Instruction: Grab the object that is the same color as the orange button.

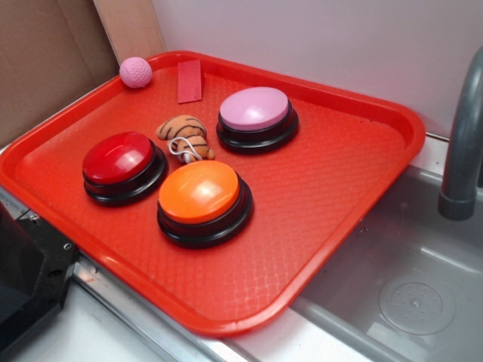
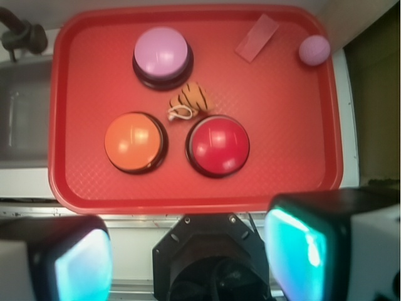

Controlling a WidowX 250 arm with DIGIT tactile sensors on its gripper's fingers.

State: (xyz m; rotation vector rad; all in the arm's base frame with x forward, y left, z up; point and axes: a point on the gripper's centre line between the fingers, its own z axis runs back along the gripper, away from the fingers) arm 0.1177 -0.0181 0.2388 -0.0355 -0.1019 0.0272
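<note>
The plush tiger (image 2: pixel 190 98) lay mid-frame between three buttons (orange button (image 2: pixel 133 141) lower left); the gripper (image 2: pixel 188 251) hung apart, seemingly spread wide, ungrasping.

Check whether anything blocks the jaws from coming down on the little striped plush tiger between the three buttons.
Nothing lies over the small orange striped plush tiger, and the open gripper is apart from it. The glossy orange button, red button and pink button crowd closely around it, leaving little side room.

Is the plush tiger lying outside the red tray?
No, the plush tiger lies on the red tray, among the three buttons, with the orange button just in front of it.
</note>
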